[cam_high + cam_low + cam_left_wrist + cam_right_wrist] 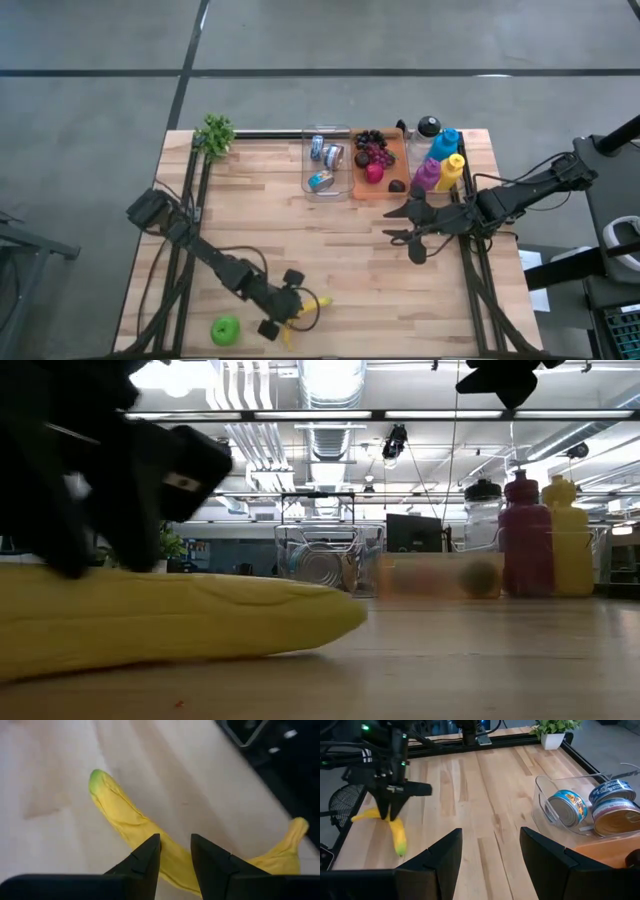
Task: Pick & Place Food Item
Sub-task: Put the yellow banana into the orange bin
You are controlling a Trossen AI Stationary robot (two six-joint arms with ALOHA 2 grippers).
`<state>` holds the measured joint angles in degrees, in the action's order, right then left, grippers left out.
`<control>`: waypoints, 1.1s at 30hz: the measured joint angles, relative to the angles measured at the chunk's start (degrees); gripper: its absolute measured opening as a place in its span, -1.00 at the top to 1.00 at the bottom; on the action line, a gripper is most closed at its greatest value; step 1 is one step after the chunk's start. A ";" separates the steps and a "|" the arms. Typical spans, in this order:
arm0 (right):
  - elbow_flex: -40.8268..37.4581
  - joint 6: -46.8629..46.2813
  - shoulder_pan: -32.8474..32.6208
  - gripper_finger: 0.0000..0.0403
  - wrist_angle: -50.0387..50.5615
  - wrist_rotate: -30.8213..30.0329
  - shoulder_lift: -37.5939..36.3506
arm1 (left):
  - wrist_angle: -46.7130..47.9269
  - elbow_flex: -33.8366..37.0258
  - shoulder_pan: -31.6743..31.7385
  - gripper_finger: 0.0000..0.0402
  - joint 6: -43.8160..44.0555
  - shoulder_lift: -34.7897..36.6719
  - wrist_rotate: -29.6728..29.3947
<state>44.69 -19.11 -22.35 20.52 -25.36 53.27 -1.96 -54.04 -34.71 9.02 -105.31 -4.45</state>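
Overhead, ducts and strip lights crossed the room's ceiling above a pale wood-plank table [260, 230]; no labels were readable. The left gripper [175, 851] pinched the banana [120, 812] at the table's near edge; the right gripper [490, 845] hung spread.

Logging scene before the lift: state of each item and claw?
banana: flat on the table, left claw closed around it
right claw: open, empty, hovering near the bins
tuna cans: in clear bin, tipped
green apple: on table, untouched
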 joint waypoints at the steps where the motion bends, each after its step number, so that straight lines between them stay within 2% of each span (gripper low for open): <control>1: 0.00 0.09 0.00 0.04 0.02 0.00 -0.01 | 0.00 0.00 0.92 0.41 -1.80 -0.01 0.00; 13: 0.00 0.29 0.00 0.03 0.07 0.00 0.05 | 0.38 -1.53 12.93 0.41 -18.77 -0.51 -1.69; 16: 0.00 1.21 0.00 0.03 0.09 -0.01 0.08 | -2.01 -1.51 15.92 0.41 -20.27 -0.55 -3.67; 20: 0.00 3.07 0.00 0.04 0.06 -0.02 0.08 | -6.25 -1.53 18.91 0.41 -22.74 -1.00 -3.54; 27: -0.04 4.12 0.00 0.04 0.16 -0.02 0.21 | -6.84 -3.80 21.26 0.41 -26.06 -1.85 -3.46; 33: -0.07 4.58 -0.02 0.04 -0.10 0.39 0.75 | -1.68 -4.98 19.63 0.41 -24.90 2.44 -3.52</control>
<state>44.62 -14.52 -22.37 20.42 -24.97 54.02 -3.63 -59.02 -15.08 -15.88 -102.87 -7.97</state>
